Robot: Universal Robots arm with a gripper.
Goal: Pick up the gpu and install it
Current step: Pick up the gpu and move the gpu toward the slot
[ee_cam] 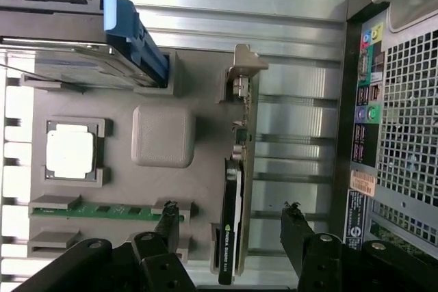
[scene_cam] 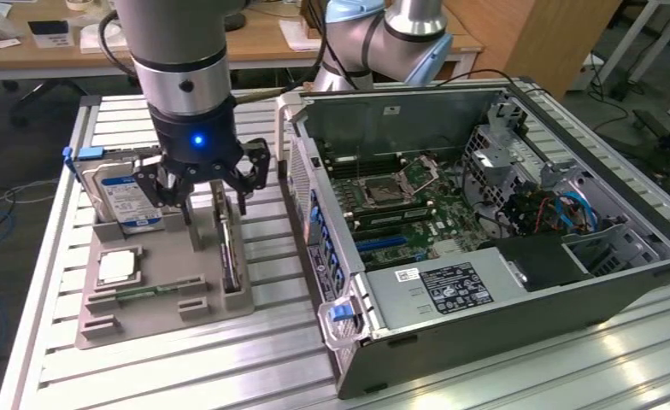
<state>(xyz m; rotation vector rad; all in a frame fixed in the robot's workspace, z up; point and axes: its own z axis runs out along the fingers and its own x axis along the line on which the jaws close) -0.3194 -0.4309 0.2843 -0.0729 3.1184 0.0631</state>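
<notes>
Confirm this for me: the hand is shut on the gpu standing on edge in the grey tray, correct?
Not quite: the hand is open, not shut. Its fingers stand apart on either side of the gpu, which stands on edge in the grey tray. The wrist view shows the gap on each side.

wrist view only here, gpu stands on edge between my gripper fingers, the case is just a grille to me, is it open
Observer: yes, the computer case lies on its side with the panel off and the motherboard facing up.
Operator: any slot free in there
Observer: a blue slot shows on the motherboard, with no card standing in it.
Operator: how high am i over the card
Observer: the gripper is open, and its fingertips hang about level with the top edge of the gpu. I can't tell whether they touch it.
</notes>
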